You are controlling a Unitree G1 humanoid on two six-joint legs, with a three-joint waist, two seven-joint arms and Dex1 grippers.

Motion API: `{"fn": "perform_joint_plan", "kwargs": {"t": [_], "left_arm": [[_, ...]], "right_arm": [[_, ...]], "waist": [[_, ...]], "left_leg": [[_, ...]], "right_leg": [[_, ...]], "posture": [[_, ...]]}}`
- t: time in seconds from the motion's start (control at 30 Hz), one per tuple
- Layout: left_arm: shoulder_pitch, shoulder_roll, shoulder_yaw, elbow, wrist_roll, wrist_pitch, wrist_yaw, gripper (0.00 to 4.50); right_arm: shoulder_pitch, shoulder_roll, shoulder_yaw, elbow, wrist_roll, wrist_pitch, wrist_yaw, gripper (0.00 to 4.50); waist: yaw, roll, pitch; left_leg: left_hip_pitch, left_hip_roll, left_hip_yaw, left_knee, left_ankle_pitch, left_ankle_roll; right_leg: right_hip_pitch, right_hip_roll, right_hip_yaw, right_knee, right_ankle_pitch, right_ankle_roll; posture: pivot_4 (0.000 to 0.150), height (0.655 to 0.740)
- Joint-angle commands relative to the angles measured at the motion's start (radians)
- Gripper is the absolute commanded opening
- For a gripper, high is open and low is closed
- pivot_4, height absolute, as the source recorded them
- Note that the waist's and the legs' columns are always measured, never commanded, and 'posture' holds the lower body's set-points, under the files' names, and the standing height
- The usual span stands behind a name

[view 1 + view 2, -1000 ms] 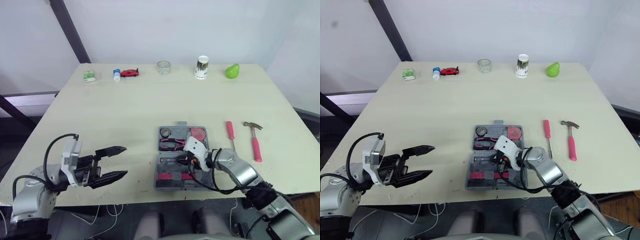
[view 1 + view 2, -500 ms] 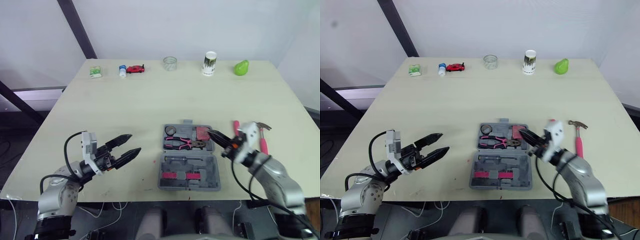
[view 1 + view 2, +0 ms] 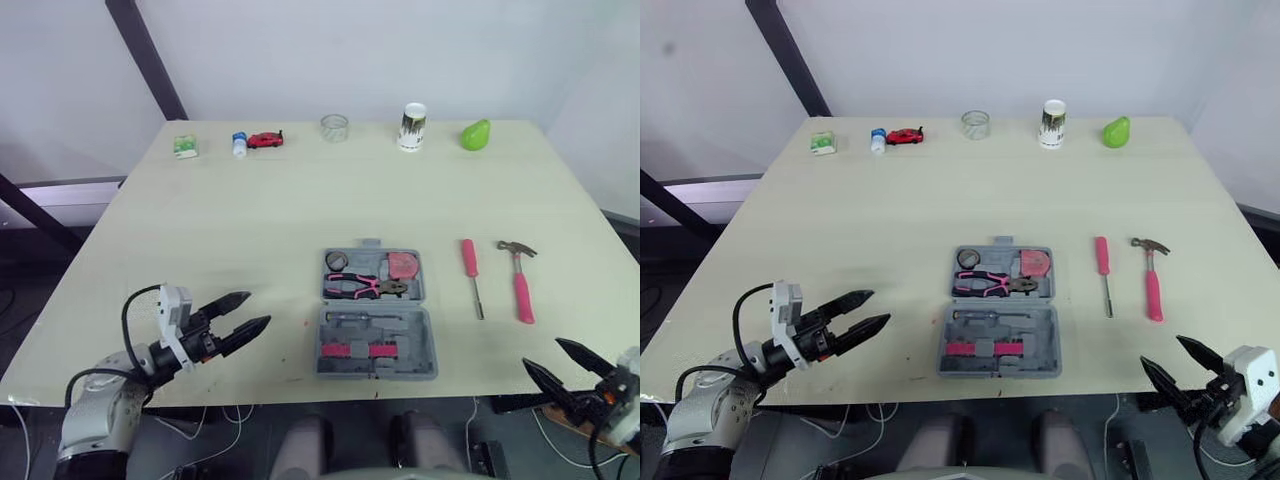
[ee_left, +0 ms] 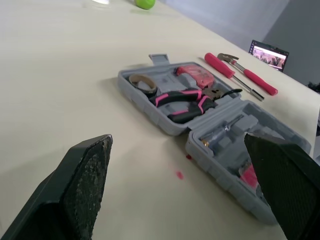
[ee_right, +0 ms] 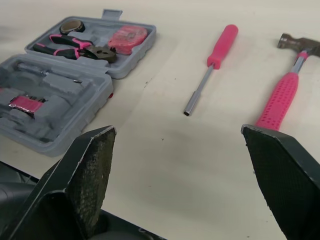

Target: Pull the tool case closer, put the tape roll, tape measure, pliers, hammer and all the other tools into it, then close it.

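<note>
Nearest, left gripper (image 3: 260,308) over the table's (image 3: 200,220) front left and right gripper (image 3: 1162,351) off its front edge, arm cut off by the frame; both spread wide, gripping nothing. Mid-table, tool case (image 3: 405,330) open, holding pliers (image 3: 365,287), tape measure (image 3: 402,265) and a dark ring, seemingly the tape roll (image 3: 337,261); nearer half's contents hard to make out. Right of it, apart, screwdriver (image 3: 472,280) and hammer (image 3: 519,282) on bare table.

The left gripper (image 3: 258,308) is held low, well to the left of the open grey plastic tool case (image 3: 424,340), its two black fingers spread and pointed toward it. The right gripper (image 3: 542,352) is held nearer than the case's right corner, likewise spread.
</note>
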Motion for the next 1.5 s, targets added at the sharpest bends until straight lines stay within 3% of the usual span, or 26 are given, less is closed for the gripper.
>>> {"fn": "perform_joint_plan", "kwargs": {"t": [0.03, 0.37, 0.63, 0.8, 1.07, 1.5], "left_arm": [[-0.02, 0.011, -0.008, -0.076, 0.003, 0.043, 0.055, 4.5], [-0.2, -0.087, -0.112, -0.164, -0.002, 0.187, 0.218, 4.5], [-0.343, -0.022, -0.157, -0.189, -0.053, 0.221, 0.066, 4.5], [-0.378, -0.005, -0.209, -0.206, -0.048, 0.205, -0.027, 4.5], [-0.373, -0.038, -0.222, -0.272, -0.071, 0.197, -0.025, 4.5], [-0.332, -0.028, -0.189, -0.296, -0.115, 0.12, -0.112, 4.5]], "right_arm": [[0.01, 0.014, -0.031, 0.063, -0.006, -0.071, 0.01, 4.37], [-0.07, 0.077, 0.034, 0.083, -0.018, -0.114, -0.07, 4.37], [-0.287, -0.015, 0.087, 0.001, -0.04, 0.102, -0.271, 4.37], [-0.495, -0.108, 0.137, 0.072, -0.161, 0.27, -0.439, 4.37], [-0.812, -0.073, 0.162, 0.285, -0.187, 0.493, -0.627, 4.37], [-1.084, -0.01, 0.205, 0.777, -0.277, 0.347, -0.666, 4.37]], "waist": [[0.003, 0.0, 0.0], [0.017, 0.001, 0.001], [0.005, 0.001, 0.002], [0.002, 0.001, 0.002], [0.002, 0.001, 0.004], [-0.001, 0.002, 0.004]], "left_leg": [[0.0, 0.0, 0.0, 0.0, 0.0, 0.0], [-0.002, -0.002, 0.0, 0.0, 0.0, 0.0], [-0.002, -0.003, 0.0, -0.001, 0.0, 0.0], [-0.003, -0.006, 0.0, 0.0, 0.0, 0.0], [-0.005, -0.005, -0.002, -0.001, 0.0, 0.0], [-0.015, -0.005, 0.0, 0.001, 0.0, 0.0]], "right_leg": [[0.0, 0.0, 0.0, 0.0, 0.0, 0.0], [0.0, 0.0, 0.0, -0.001, 0.002, -0.004], [-0.001, 0.002, 0.0, 0.0, 0.003, -0.004], [-0.001, 0.003, 0.0, 0.0, 0.004, -0.001], [-0.003, 0.005, 0.0, 0.0, 0.005, -0.001], [-0.012, 0.005, 0.002, 0.002, 0.005, 0.0]], "posture": [[0.15, 0.74], [0.15, 0.74], [0.15, 0.74], [0.15, 0.74], [0.15, 0.74], [0.15, 0.74]]}}
